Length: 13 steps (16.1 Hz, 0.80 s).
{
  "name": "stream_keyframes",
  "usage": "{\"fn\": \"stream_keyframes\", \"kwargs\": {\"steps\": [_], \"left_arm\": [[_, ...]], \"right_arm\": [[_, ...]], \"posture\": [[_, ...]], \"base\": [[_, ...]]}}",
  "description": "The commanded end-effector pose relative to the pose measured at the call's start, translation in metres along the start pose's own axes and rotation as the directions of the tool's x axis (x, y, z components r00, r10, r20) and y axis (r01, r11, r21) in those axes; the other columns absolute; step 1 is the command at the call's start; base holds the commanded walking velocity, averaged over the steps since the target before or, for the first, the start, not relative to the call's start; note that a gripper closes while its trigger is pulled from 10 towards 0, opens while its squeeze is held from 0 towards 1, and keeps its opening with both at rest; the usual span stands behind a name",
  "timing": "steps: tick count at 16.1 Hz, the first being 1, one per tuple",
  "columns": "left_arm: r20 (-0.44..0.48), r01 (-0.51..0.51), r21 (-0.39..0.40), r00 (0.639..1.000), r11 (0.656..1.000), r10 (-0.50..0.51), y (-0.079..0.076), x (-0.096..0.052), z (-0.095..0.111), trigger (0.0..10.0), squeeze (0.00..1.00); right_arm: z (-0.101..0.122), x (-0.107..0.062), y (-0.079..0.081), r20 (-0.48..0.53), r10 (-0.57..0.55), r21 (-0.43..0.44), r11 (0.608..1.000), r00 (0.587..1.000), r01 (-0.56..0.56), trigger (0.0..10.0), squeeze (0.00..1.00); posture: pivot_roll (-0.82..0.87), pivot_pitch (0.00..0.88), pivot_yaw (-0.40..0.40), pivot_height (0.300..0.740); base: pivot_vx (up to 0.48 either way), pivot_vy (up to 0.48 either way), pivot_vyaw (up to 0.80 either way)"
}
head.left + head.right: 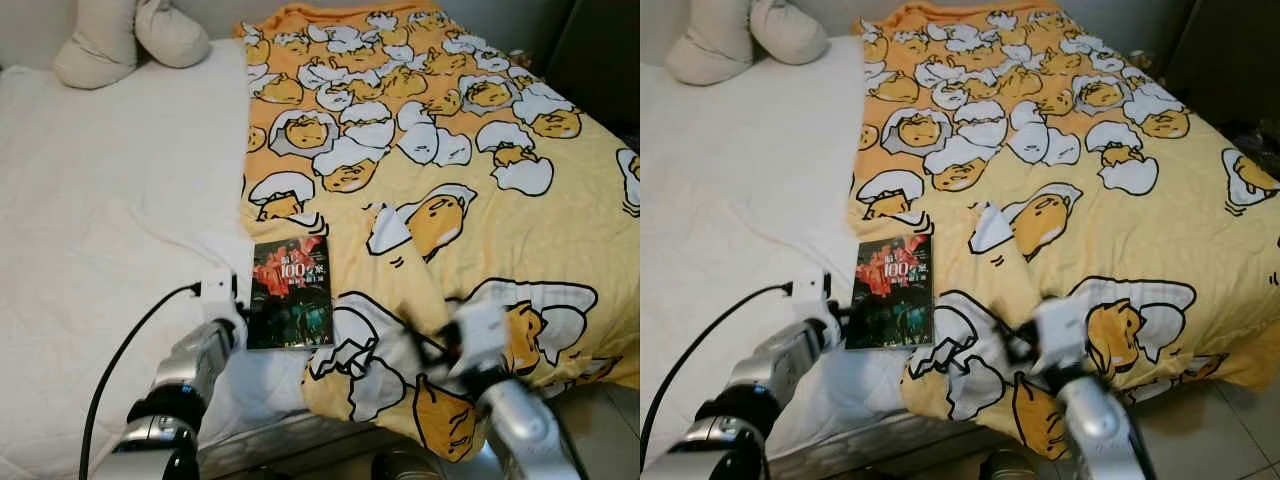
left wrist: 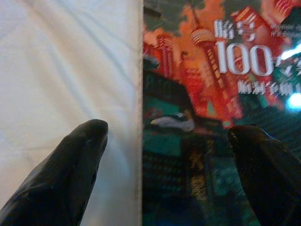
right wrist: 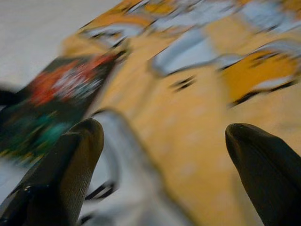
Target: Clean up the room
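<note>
Fingers of the left gripper [image 2: 167, 136] stand wide, straddling the paperback book's [image 1: 291, 292] spine edge at its 9 o'clock side, nearer than the other arm. Its long axis runs 6 to 12 on the white sheet [image 1: 110, 200], against the yellow cartoon blanket [image 1: 450, 150]. At 3 o'clock, the blurred right gripper [image 3: 164, 141] hangs wide over the blanket.

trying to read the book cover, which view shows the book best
The left wrist view: the book is close and sharp, its "100" title legible between the open jaws of the left gripper. Both eye views show the whole book small on the bed. The right wrist view shows it blurred.
</note>
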<state>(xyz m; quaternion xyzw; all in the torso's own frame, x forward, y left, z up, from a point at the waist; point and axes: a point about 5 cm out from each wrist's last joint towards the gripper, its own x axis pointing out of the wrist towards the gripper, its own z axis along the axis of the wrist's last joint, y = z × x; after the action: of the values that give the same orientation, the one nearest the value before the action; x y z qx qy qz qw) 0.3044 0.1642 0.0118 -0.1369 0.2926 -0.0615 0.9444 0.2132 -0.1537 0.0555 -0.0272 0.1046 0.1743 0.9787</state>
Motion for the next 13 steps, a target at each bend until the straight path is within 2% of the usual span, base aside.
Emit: {"fn": "stream_keyframes", "kwargs": {"steps": [1, 3, 5, 8, 9, 10, 11, 13], "left_arm": [[-0.013, 0.003, -0.026, 1.000, 1.000, -0.003, 0.000, 0.001, -0.003, 10.0, 0.00], [-0.019, 0.021, -0.041, 1.000, 0.999, -0.022, -0.003, 0.004, -0.003, 10.0, 0.00], [-0.059, -0.002, -0.021, 0.998, 1.000, 0.001, -0.001, 0.005, -0.009, 10.0, 0.00], [-0.074, -0.020, -0.015, 0.997, 1.000, 0.019, -0.002, 0.006, -0.013, 10.0, 0.00], [-0.074, -0.023, -0.050, 0.997, 0.998, 0.020, -0.004, 0.007, -0.013, 10.0, 0.00], [-0.097, 0.005, -0.095, 0.995, 0.995, -0.014, -0.009, 0.008, -0.015, 10.0, 0.00], [-0.136, 0.037, -0.108, 0.989, 0.993, -0.052, -0.014, 0.009, -0.020, 10.0, 0.00], [-0.162, 0.031, -0.055, 0.986, 0.998, -0.040, -0.017, 0.010, -0.023, 10.0, 0.00]], "right_arm": [[-0.003, -0.002, 0.002, -0.027, 0.035, 0.013, 0.999, 0.999, -0.035, 10.0, 0.00], [-0.007, -0.006, 0.003, -0.066, 0.089, 0.013, 0.996, 0.994, -0.089, 10.0, 0.00], [-0.012, -0.010, 0.009, -0.110, 0.159, 0.025, 0.987, 0.981, -0.158, 10.0, 0.00], [-0.013, -0.012, 0.009, -0.121, 0.179, 0.032, 0.984, 0.976, -0.176, 10.0, 0.00], [-0.013, -0.014, 0.010, -0.136, 0.209, 0.035, 0.978, 0.968, -0.206, 10.0, 0.00], [-0.014, -0.015, 0.010, -0.147, 0.232, 0.041, 0.973, 0.962, -0.229, 10.0, 0.00], [-0.014, -0.016, 0.009, -0.151, 0.237, 0.042, 0.972, 0.960, -0.233, 10.0, 0.00], [-0.014, -0.015, 0.008, -0.151, 0.232, 0.045, 0.973, 0.961, -0.227, 10.0, 0.00]], "posture": [[-0.24, 0.061, 0.070, 0.723], [-0.25, 0.057, 0.066, 0.723], [-0.25, 0.054, 0.063, 0.723], [-0.26, 0.055, 0.049, 0.723], [-0.27, 0.056, 0.039, 0.723], [-0.27, 0.061, 0.032, 0.723], [-0.27, 0.064, 0.026, 0.723], [-0.27, 0.068, 0.019, 0.723]], "base": [[0.000, 0.000, 0.00], [0.000, 0.000, 0.00], [0.000, 0.000, 0.00], [0.000, 0.000, 0.00], [0.000, 0.000, 0.00], [0.000, 0.000, 0.00], [0.000, 0.000, 0.00], [0.000, 0.000, 0.00]]}}
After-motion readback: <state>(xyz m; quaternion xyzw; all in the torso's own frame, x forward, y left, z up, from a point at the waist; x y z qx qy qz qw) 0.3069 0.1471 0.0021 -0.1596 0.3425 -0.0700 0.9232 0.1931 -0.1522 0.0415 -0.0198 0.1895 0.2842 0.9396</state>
